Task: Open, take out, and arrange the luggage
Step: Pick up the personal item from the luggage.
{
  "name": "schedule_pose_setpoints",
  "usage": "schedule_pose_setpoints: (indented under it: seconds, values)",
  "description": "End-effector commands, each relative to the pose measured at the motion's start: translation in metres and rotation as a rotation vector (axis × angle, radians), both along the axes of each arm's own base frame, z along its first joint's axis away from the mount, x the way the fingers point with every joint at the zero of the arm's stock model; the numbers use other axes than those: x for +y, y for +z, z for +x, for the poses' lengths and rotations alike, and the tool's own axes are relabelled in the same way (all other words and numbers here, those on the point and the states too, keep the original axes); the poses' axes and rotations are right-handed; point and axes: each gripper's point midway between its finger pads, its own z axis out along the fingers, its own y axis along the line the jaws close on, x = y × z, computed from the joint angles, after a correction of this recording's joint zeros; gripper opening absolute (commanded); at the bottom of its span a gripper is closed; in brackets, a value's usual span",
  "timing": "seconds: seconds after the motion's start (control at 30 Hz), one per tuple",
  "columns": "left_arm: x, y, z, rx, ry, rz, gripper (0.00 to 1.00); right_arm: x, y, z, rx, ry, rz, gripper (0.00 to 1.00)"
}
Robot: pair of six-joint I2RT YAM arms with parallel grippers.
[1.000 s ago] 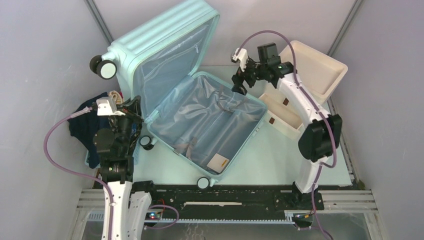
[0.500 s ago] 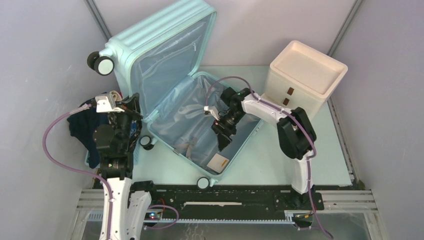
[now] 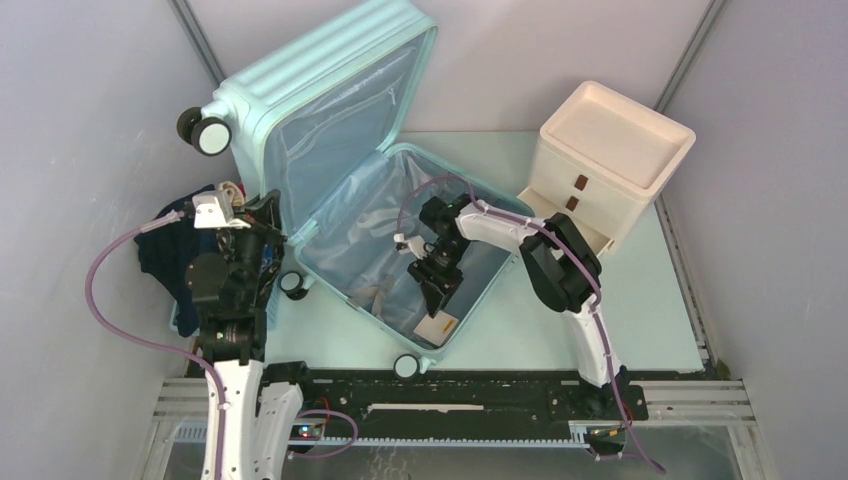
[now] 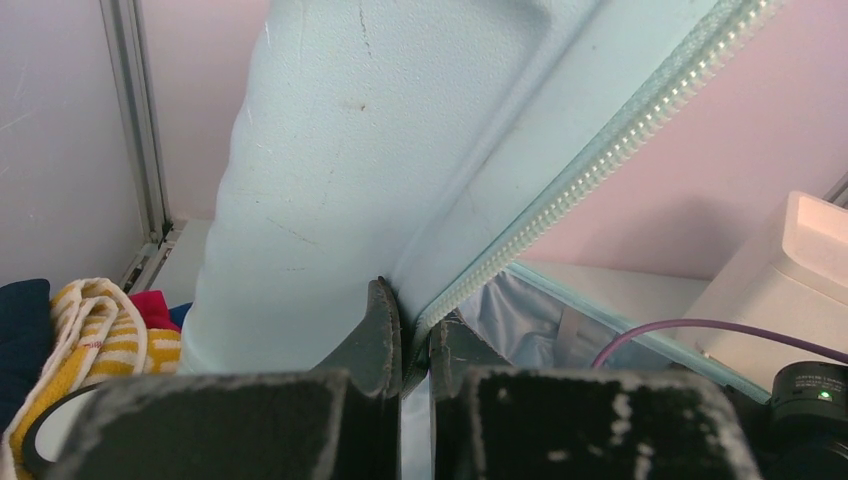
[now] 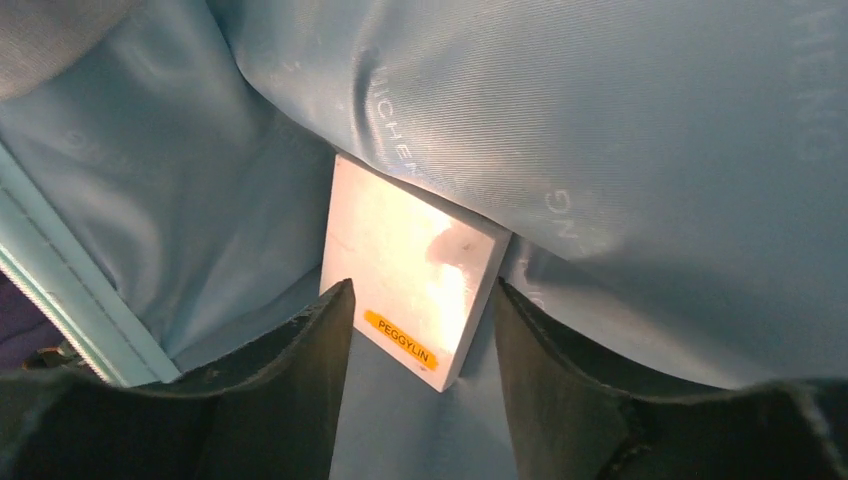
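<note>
The luggage lies open on the counter, its lid propped up at the left; the left hand is clamped on the lid's zip edge; the right hand reaches into the lower shell, fingers apart, straddling a flat white box with an orange label.

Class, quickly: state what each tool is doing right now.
Left tool: shut on the luggage lid rim.
Right tool: open, straddling the white slab.
</note>
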Motion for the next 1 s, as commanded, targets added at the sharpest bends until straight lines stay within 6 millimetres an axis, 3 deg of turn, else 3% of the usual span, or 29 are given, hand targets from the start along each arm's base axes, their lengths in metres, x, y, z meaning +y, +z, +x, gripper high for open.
schedule_pose_setpoints:
  seconds: [0.0,0.07,0.1,0.23,0.43,0.6,0.73,0.83,0.97]
  values:
    - [-0.063,-0.021,-0.019,0.107,-0.338,-0.126,0.0,-0.007,-0.003,-0.007,0.006,-0.038,-0.069,0.71]
    - [-0.064,-0.027,-0.021,0.128,-0.341,-0.124,0.0,-0.011,-0.007,-0.015,0.018,-0.026,-0.086,0.96]
    - [-0.065,-0.028,-0.022,0.134,-0.345,-0.124,0.0,-0.013,-0.009,-0.02,0.024,-0.017,-0.098,0.99]
    - [-0.066,-0.031,-0.025,0.143,-0.356,-0.117,0.0,-0.012,-0.011,-0.04,0.079,0.014,-0.089,1.0]
    - [-0.068,-0.027,-0.03,0.134,-0.367,-0.099,0.0,0.003,0.013,-0.077,0.236,0.094,0.034,0.89]
    - [-0.07,-0.024,-0.033,0.129,-0.376,-0.09,0.0,0.01,0.025,-0.084,0.319,0.079,0.081,0.69]
    - [-0.069,-0.022,-0.037,0.124,-0.373,-0.09,0.0,0.015,0.027,-0.078,0.314,0.057,0.081,0.41]
    - [-0.069,-0.02,-0.041,0.119,-0.368,-0.089,0.0,0.018,0.035,-0.067,0.304,0.032,0.11,0.23]
    - [-0.068,-0.018,-0.043,0.115,-0.362,-0.088,0.0,0.019,0.064,-0.042,0.287,-0.015,0.21,0.03]
